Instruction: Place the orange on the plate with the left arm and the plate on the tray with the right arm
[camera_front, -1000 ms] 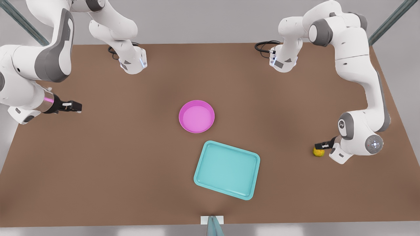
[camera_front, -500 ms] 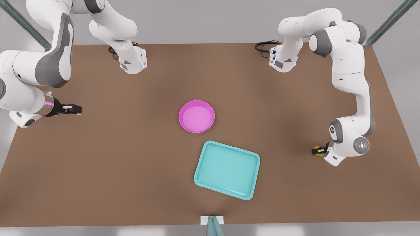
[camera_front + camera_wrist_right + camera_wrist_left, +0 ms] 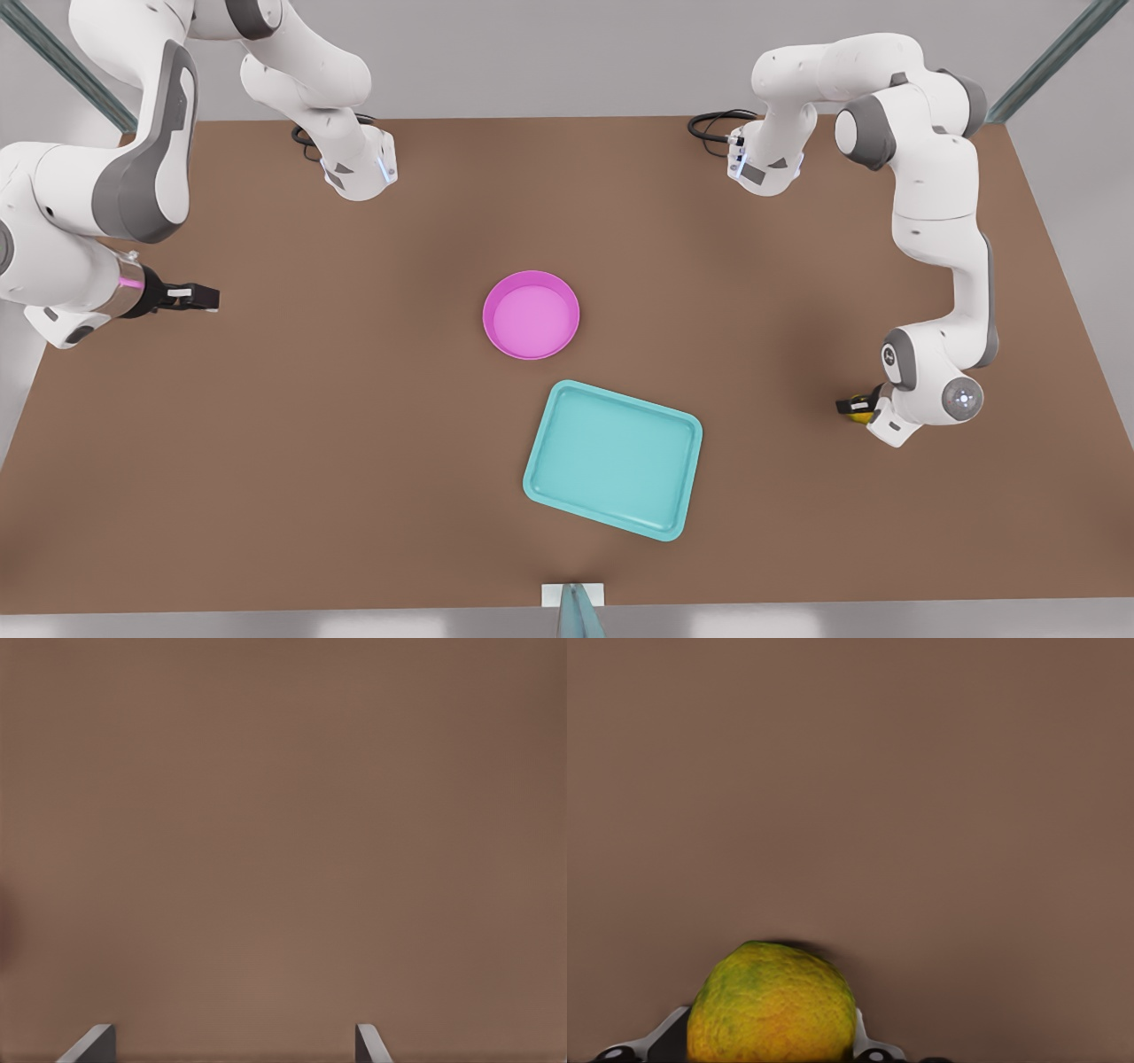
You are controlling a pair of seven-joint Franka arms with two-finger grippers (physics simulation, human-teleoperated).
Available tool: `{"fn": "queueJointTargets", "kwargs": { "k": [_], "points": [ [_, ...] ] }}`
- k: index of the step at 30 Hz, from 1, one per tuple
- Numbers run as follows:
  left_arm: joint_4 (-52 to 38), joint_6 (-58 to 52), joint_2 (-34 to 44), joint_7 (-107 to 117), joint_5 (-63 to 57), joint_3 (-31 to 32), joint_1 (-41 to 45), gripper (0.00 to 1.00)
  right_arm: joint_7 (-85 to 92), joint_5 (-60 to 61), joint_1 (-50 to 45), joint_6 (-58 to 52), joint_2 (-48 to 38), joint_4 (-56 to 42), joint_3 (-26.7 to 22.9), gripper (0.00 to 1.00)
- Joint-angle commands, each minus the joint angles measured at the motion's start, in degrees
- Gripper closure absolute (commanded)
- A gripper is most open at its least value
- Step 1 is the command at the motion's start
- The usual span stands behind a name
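While the left claw [image 3: 852, 408] sits low at the tabletop's [image 3: 354, 425] 3 o'clock edge in the front view, its fingers [image 3: 873, 1047] flank the orange [image 3: 772, 1003]; whether they grip it I cannot tell. At 9 o'clock the right claw [image 3: 202, 298] waits, spread wide and empty. Centrally lies the plate [image 3: 531, 315], with the tray [image 3: 613, 458] at its 5 o'clock.

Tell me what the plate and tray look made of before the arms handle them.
The plate looks like smooth pink plastic with a soft, low sheen and an even colour. The tray looks like moulded turquoise plastic, matte, with rounded corners and a raised lip. Both are renders, so this is a guess.
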State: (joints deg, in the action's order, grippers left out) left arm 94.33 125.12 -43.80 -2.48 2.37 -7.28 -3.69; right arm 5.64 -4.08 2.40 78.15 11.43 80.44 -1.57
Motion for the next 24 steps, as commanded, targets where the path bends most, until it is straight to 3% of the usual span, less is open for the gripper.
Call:
{"fn": "queueJointTargets", "kwargs": {
  "k": [1,7,9,12,14,17,19,24],
  "points": [
    [0.0,0.0,0.0,-0.9,0.4,0.0,0.0,0.32,0.1,0.0,0.0,0.0,0.0,0.0,0.0,0.00],
    [0.0,-0.4,0.8,-0.4,0.5,0.1,0.0,0.45,0.2,0.0,0.2,0.0,0.0,0.0,0.0,0.00],
    [-0.1,-0.4,0.9,-0.4,0.5,0.1,0.1,0.45,0.2,0.1,0.4,-0.1,0.0,0.0,0.0,0.00],
    [0.1,-8.2,11.7,4.0,0.5,1.0,6.1,0.45,0.2,0.1,0.5,-0.1,0.0,0.0,0.0,0.00],
    [0.0,-11.5,15.2,7.3,0.4,4.8,8.4,0.45,0.2,0.1,0.6,0.0,0.1,0.0,0.0,0.00],
    [-7.9,-14.5,13.7,31.5,0.8,5.3,27.8,0.44,0.2,0.3,0.6,0.0,0.6,-0.1,0.0,0.00],
    [-13.6,-17.3,9.9,42.3,1.4,10.3,34.1,0.43,0.2,0.3,0.6,0.0,0.7,-0.1,0.0,0.00],
    [-18.8,-16.5,2.1,53.5,2.8,11.8,46.5,0.43,0.2,0.5,0.9,0.1,0.7,-0.1,0.0,0.00]
  ]
}}
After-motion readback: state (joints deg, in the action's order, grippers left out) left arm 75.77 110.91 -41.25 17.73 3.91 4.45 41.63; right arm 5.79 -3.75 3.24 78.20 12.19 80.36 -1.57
